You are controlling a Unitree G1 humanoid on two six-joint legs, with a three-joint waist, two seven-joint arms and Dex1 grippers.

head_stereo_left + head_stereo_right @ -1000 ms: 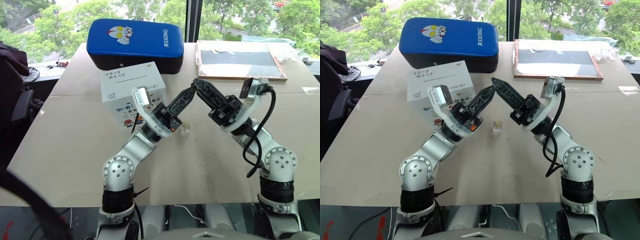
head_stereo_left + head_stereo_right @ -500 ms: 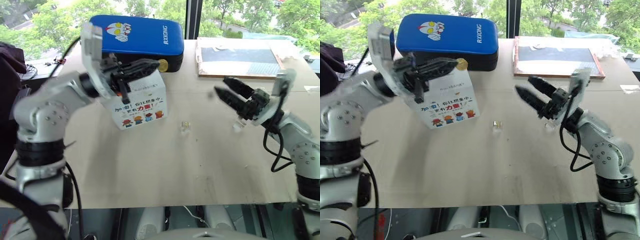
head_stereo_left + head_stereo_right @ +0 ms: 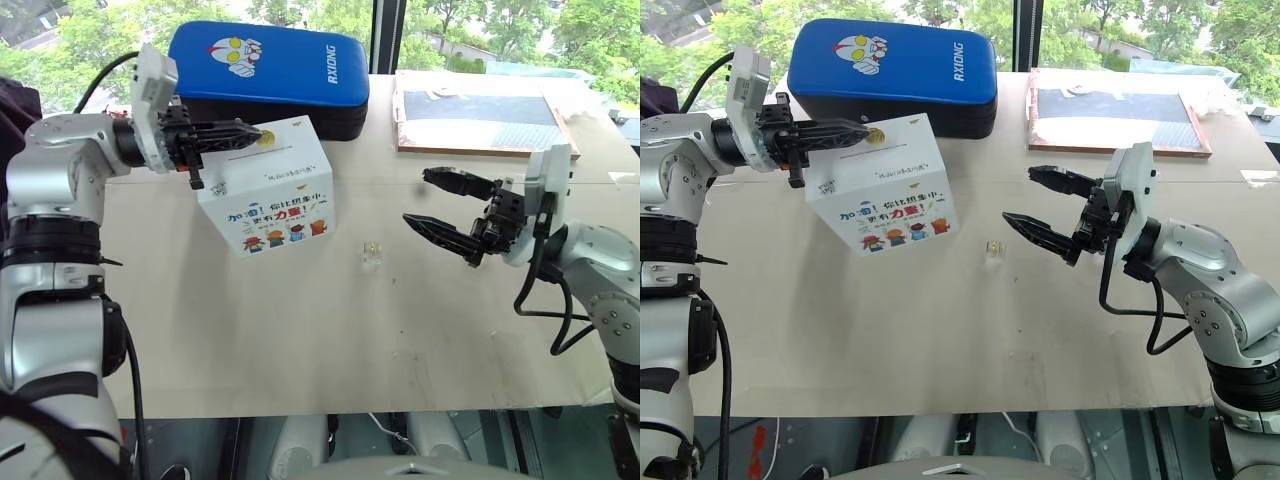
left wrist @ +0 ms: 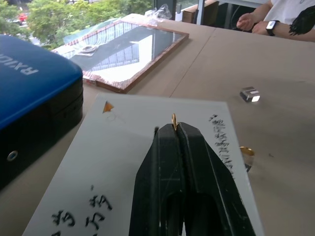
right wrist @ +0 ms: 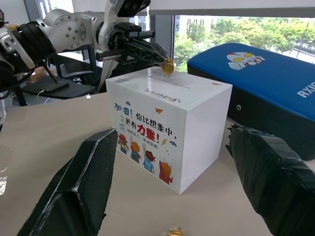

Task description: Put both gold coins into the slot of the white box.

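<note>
My left gripper (image 3: 257,134) is shut on a gold coin (image 3: 876,137) and holds it upright just above the top of the white box (image 3: 272,195), near the thin slot line. The left wrist view shows that coin (image 4: 174,121) edge-on, pinched at the fingertips over the box top (image 4: 106,162). The other gold coin (image 3: 372,251) lies on the table in front of the box's right side. My right gripper (image 3: 416,197) hovers to the right of that coin, open and empty, pointing towards the box (image 5: 167,123).
A blue padded case (image 3: 270,75) lies directly behind the box. A framed dark board (image 3: 480,115) sits at the back right. A small clear block (image 4: 250,94) rests on the table. A person's hand (image 4: 251,20) rests at the table's far side.
The grippers were tip to tip to the right of the box. My left arm has swung left and up, carrying the coin over the box top. The right gripper drew back to the right and opened.
</note>
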